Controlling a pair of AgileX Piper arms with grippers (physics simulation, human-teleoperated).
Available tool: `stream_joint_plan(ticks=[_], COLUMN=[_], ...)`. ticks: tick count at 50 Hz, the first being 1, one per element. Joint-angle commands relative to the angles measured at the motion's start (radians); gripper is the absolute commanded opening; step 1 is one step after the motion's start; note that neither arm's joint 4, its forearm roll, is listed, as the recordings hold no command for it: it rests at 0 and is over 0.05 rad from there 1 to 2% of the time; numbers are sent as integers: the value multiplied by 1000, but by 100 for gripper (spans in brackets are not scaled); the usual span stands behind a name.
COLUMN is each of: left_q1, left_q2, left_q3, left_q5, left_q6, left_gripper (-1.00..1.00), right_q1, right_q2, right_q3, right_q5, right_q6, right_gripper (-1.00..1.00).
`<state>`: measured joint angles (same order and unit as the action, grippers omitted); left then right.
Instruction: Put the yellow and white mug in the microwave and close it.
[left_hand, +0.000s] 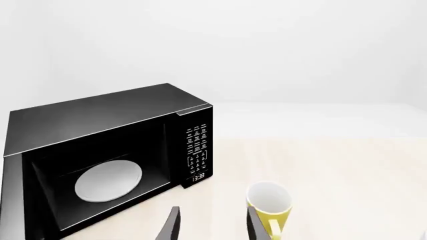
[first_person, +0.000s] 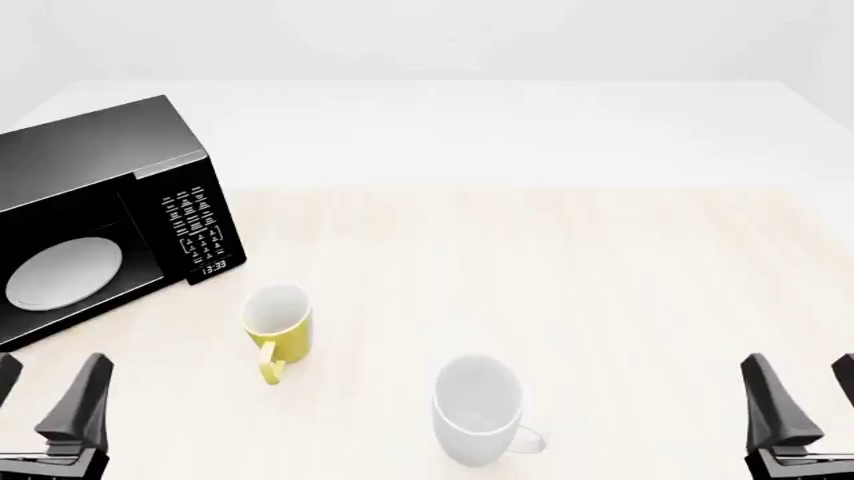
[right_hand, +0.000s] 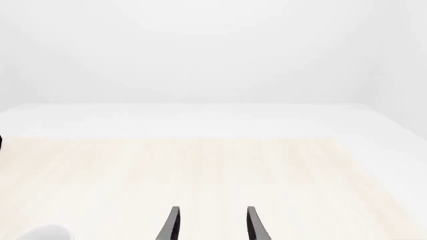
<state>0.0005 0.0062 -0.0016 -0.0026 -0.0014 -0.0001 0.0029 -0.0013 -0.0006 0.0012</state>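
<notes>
The yellow and white mug (first_person: 278, 325) stands upright on the pale wooden table, its handle toward the near edge, just right of the microwave's front corner. The black microwave (first_person: 94, 190) sits at the far left with its cavity exposed and the round white turntable plate (first_person: 62, 273) showing; its door is not clearly in view. In the left wrist view the mug (left_hand: 269, 205) is beside one finger of my left gripper (left_hand: 213, 227), ahead of the microwave (left_hand: 100, 145). My left gripper (first_person: 47, 395) is open and empty at the near left. My right gripper (first_person: 811, 395) is open and empty at the near right.
A larger all-white mug (first_person: 477, 410) stands near the front middle of the table, between the two grippers; a sliver of it (right_hand: 43, 232) shows in the right wrist view. The keypad and display (first_person: 200, 230) face the near side. A white surface lies beyond the wood.
</notes>
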Motion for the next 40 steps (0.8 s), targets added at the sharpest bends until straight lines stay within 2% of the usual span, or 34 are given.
stream_joint_plan(ticks=[1,27,40], left_q1=[4,-32,-112], left_q2=[20,6,109], left_q3=[-4,-11,1], left_q5=[-9,26,-22], left_q6=[-6,17,22], left_gripper=[100,100,100], right_q1=[0,0,0], right_q2=[6,7,7], right_q3=[-3,-3,-3], right_q5=[-1,-1,-1], right_q6=[3,5,5], right_gripper=[100,100,100])
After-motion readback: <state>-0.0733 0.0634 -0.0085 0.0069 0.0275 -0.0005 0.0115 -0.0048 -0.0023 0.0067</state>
